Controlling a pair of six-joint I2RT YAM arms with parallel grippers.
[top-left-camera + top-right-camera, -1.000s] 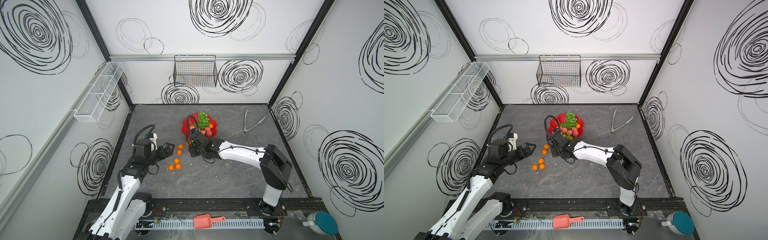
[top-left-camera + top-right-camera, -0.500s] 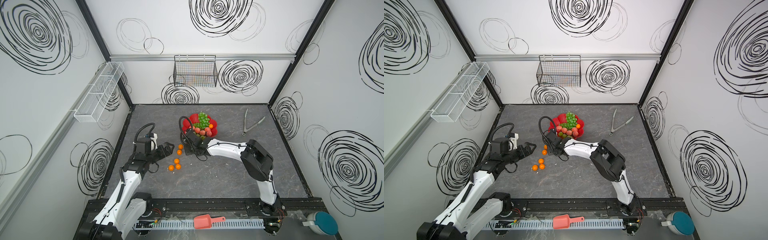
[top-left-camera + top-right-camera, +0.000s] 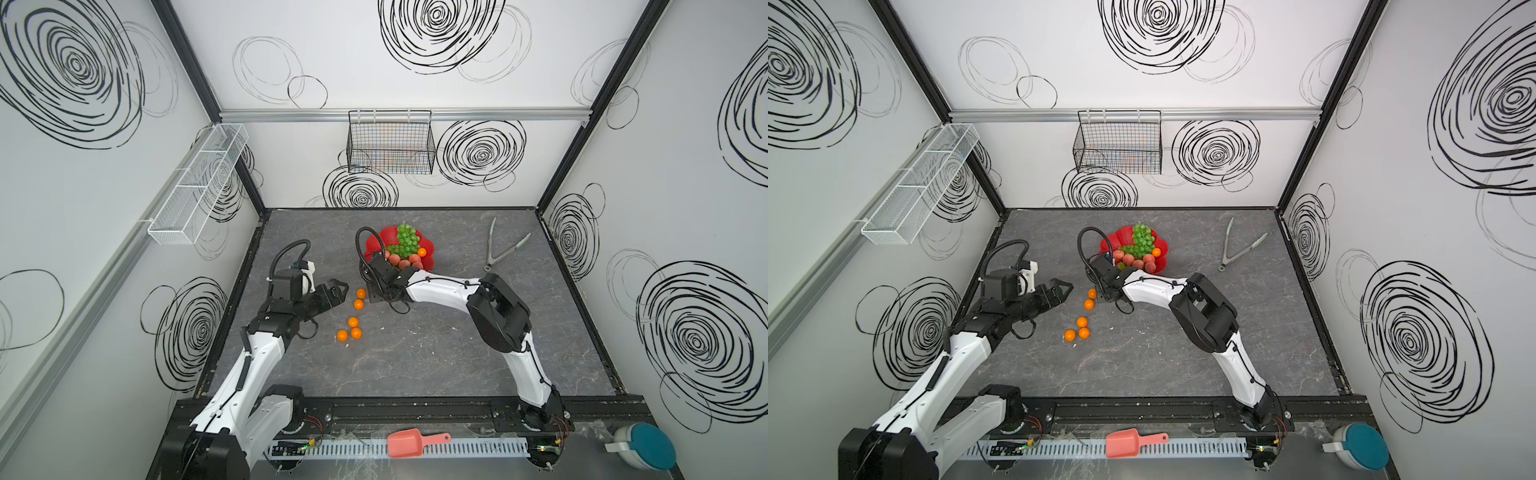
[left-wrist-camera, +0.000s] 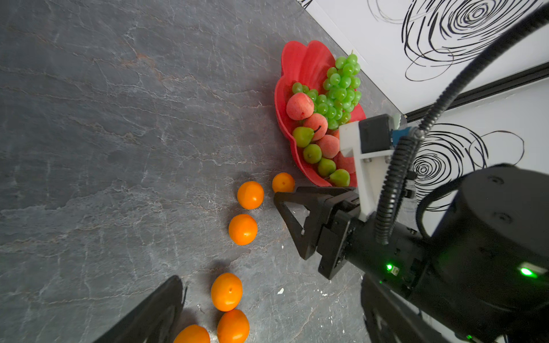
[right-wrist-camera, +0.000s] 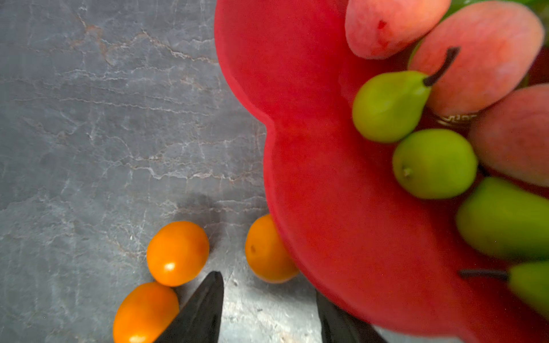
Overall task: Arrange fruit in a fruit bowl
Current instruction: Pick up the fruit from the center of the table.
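The red fruit bowl (image 3: 376, 241) (image 3: 1115, 241) (image 5: 297, 154) holds green grapes (image 3: 405, 243), peaches (image 3: 402, 260), pears (image 5: 389, 105) and one tangerine (image 3: 422, 252). Several more tangerines (image 3: 353, 321) (image 3: 1082, 321) lie on the table left of the bowl. My right gripper (image 5: 269, 285) (image 3: 371, 293) is open and low at the bowl's near-left rim. Nothing is between its fingers, and a tangerine (image 5: 267, 249) lies just beyond the tips, half under the rim. My left gripper (image 4: 271, 285) (image 3: 336, 286) is open and empty, left of the tangerines.
Metal tongs (image 3: 500, 249) lie at the back right of the table. A black wire basket (image 3: 390, 145) hangs on the back wall and a white mesh rack (image 3: 195, 187) on the left wall. A pink scoop (image 3: 411, 442) rests on the front rail.
My right arm's elbow swung left and its gripper slid slightly left along the bowl's edge toward the tangerines, its jaws widening. The left arm barely moved.
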